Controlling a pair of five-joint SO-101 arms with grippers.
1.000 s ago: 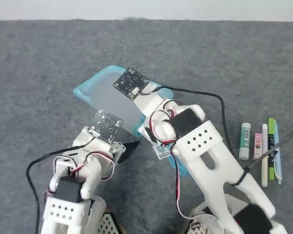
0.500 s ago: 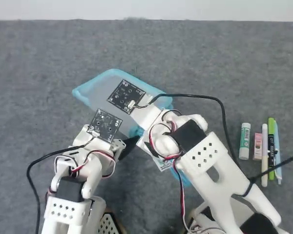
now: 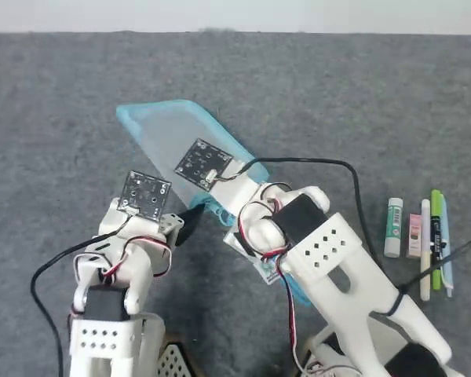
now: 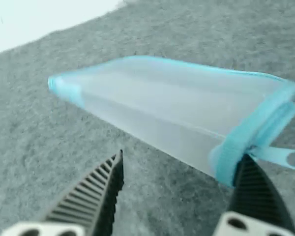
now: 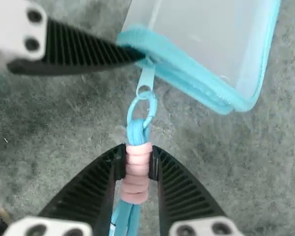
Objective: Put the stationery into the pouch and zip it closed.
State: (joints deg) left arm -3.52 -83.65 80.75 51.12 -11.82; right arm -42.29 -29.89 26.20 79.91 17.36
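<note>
Grey felt table, four entries.

1. The pouch is clear-walled with blue edging. It lies straight ahead of both grippers, its zip corner nearest their tips. The wall is frosted, but the pouch can be seen to be empty.

2. The pull is a pink bead on a blue cord, looped through the ring of the zip tab. The right gripper is clenched on the bead, and the cord runs from its tips to the pouch corner.

3. The left gripper is spread wide and grasps nothing. One finger touches the blue trim at the zip corner, just beside the tab. The other hangs over bare felt.

4. The stationery is a row of sticks and pens lying well apart on the right arm's outer side. None is in the pouch.

Step judged in hand: drawing the zip open, since everything waits outside.

Handling notes:
- The pull should run along the zip edge, low and level. A lift would likely tip the light pouch rather than move the slider.
- The left gripper would do better closed on the corner trim, or pressing it to the felt. A single touching finger may let the pouch slide or swivel after the cord.
- The clamp belongs on the bead, not the thin cord, which could slip.
- Take up any slack gently before loading the tab.
- Carry the slider to the far end so the mouth gapes wide enough for the long pens.
</note>
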